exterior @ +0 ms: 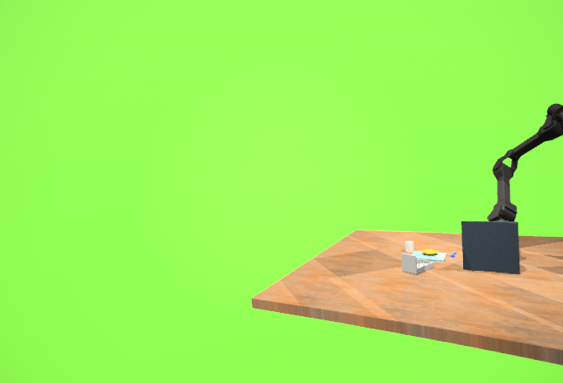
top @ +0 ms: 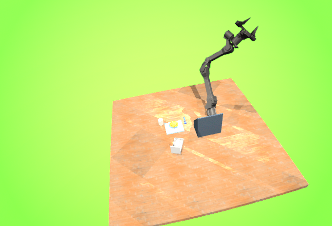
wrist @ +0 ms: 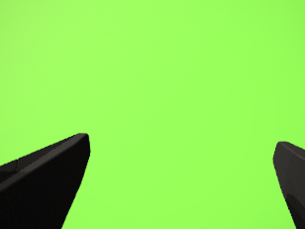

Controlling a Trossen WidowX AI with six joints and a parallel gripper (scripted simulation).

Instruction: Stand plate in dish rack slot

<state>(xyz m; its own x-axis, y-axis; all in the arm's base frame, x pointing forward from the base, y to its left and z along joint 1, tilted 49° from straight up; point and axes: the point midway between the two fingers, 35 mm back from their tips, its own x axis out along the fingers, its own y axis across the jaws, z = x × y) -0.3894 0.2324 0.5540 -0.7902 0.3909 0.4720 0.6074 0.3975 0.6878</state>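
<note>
The yellow plate (top: 173,123) (exterior: 429,252) lies flat on a pale blue and white mat (top: 175,131). The small white-grey dish rack (top: 175,149) (exterior: 409,263) stands on the table in front of the mat in the top view, with a tall panel at one end. Its slots are too small to make out, and no plate shows in it. My gripper (top: 253,22) (wrist: 182,148) is open and empty, raised high and far from plate and rack, pointing away from the table. The wrist view shows only both fingertips against green background. In the exterior view the fingers are out of frame.
A large dark slate-blue block (top: 209,125) (exterior: 490,247) stands in front of the arm's base, to the right of mat and rack. A white cup (top: 160,122) (exterior: 409,246) stands left of the mat. A small blue utensil (top: 184,121) (exterior: 452,254) lies right of the mat.
</note>
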